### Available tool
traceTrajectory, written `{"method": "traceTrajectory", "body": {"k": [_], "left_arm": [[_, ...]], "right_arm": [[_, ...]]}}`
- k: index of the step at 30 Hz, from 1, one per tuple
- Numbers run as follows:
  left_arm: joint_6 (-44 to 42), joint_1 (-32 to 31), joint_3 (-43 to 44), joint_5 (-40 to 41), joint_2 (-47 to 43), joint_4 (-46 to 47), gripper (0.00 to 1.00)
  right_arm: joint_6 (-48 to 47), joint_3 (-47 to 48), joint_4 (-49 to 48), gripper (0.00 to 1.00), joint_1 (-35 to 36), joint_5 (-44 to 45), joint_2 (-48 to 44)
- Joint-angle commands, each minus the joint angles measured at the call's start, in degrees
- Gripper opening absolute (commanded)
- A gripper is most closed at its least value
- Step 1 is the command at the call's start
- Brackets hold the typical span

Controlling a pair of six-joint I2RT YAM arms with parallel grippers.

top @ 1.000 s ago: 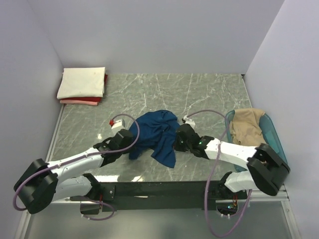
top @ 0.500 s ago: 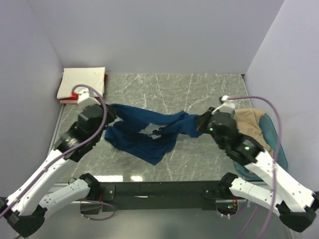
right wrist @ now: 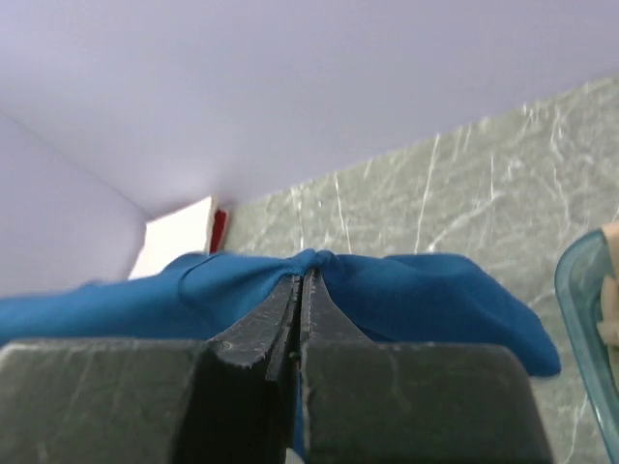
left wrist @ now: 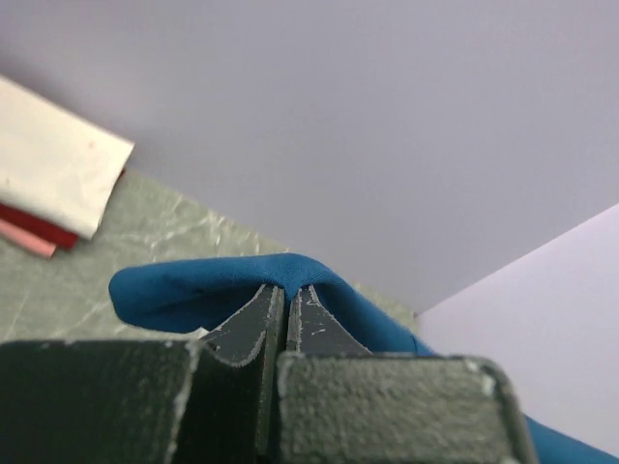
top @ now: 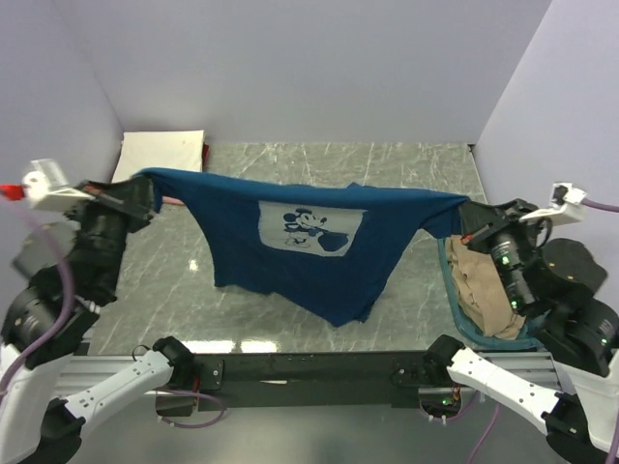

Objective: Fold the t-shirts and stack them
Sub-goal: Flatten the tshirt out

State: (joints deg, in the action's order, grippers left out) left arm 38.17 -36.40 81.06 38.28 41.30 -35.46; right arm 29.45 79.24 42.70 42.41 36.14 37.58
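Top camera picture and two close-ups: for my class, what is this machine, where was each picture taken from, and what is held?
Two robot arms stand at the near edge of the table. The wide picture looks down from above; each close-up comes from a camera on one wrist. The left gripper and right gripper are each shut on the dark blue t-shirt, holding it stretched between them. A stack of folded shirts lies in the far left corner; a tan shirt sits in the teal tub.
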Motion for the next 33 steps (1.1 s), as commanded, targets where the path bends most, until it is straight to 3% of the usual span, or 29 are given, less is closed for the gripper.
{"method": "traceTrajectory", "body": {"k": [1, 7, 16, 23, 29, 33], "left_arm": [[-4.5, 0.28, 6.12, 2.41, -0.78, 1.8, 0.01], [-6.53, 0.28, 8.06, -8.38, 0.35, 6.19, 0.01], [-6.53, 0.28, 5.51, -22.72, 7.99, 9.71, 0.01], [-8.37, 0.28, 4.63, -12.46, 9.76, 9.36, 0.01], [-12.24, 1.16, 7.53, -1.39, 10.47, 9.79, 0.01], [-16.01, 1.95, 9.11, 4.07, 8.89, 13.83, 0.01]], "right_arm": [[-3.7, 5.72, 0.28, 0.0, -0.4, 2.53, 0.38], [-8.35, 13.47, -3.05, 0.0, -0.4, 7.7, 2.93], [-14.16, 16.12, -11.49, 0.0, -0.93, 11.77, 12.15], [-12.93, 16.73, -11.41, 0.0, -2.07, 7.99, 15.24], [-10.22, 15.33, -9.22, 0.0, -1.98, -1.32, 13.75], [-6.78, 8.85, -10.96, 0.0, -1.9, -9.76, 10.33]]}}
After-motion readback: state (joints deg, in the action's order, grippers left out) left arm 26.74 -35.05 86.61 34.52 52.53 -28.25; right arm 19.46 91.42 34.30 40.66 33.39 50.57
